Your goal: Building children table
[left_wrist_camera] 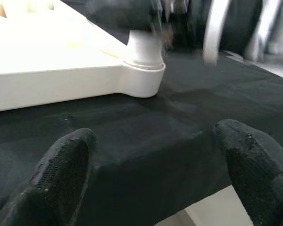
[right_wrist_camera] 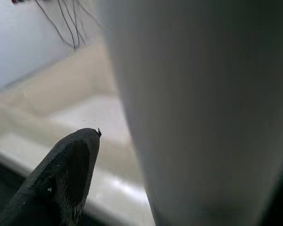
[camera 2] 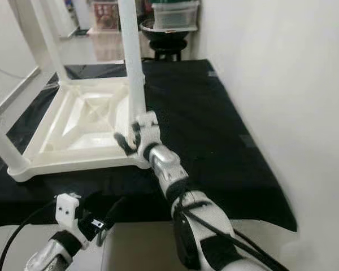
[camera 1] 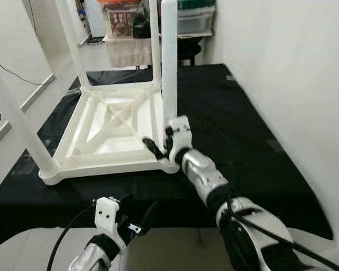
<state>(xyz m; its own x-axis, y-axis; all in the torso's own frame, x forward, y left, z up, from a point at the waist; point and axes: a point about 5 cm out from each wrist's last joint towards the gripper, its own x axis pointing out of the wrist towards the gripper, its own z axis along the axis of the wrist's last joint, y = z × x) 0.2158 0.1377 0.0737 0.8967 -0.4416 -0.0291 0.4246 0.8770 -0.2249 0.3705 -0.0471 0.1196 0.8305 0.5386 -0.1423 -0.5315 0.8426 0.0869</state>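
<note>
Four white legs are seen standing on the upturned children's table [camera 1: 110, 121] at centre frame, on a black cloth [camera 1: 226, 118]. The right pincer [camera 1: 161, 144] is held open against the near-right leg [camera 1: 169, 62]; seating is judged unfinished. The left pincer [camera 1: 137, 224] is held wide, lower left.

White plastic children's table [camera 1: 110, 127], upside down on black cloth [camera 1: 226, 118], four legs [camera 1: 168, 56] pointing upward.
</note>
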